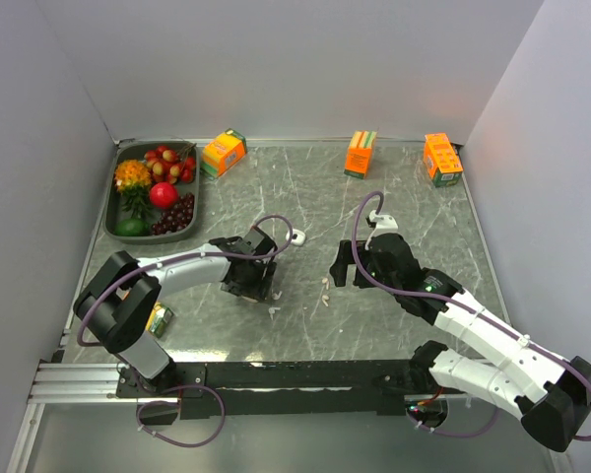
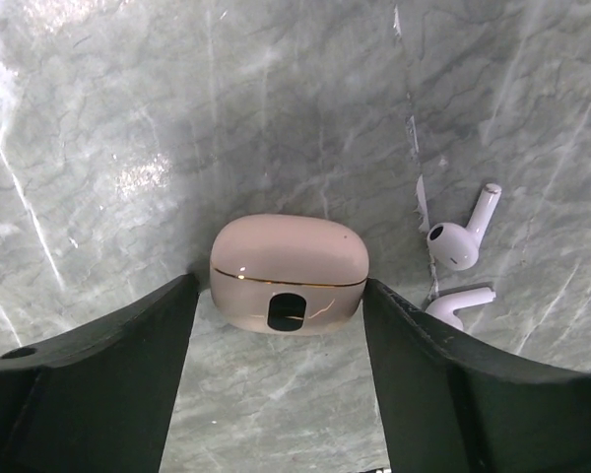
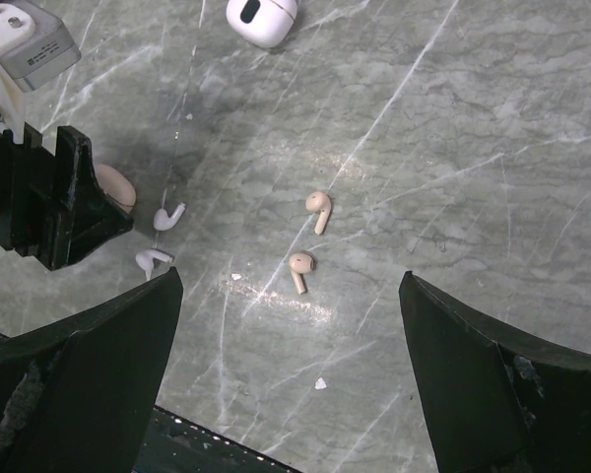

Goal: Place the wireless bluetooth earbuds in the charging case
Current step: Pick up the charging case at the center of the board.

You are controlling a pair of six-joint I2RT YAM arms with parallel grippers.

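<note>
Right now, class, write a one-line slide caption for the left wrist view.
Left gripper straddles the closed charging case on the marble table, two white earbuds lying beside it.

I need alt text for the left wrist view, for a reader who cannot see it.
A closed beige case lies on the marble table between the left gripper's two dark fingers; whether they touch it is unclear. Two white earbuds lie to its right.

In the right wrist view, a black finger (image 3: 74,202) hid most of the charging case (image 3: 118,187); the top edge cut off a white case (image 3: 261,18).
</note>
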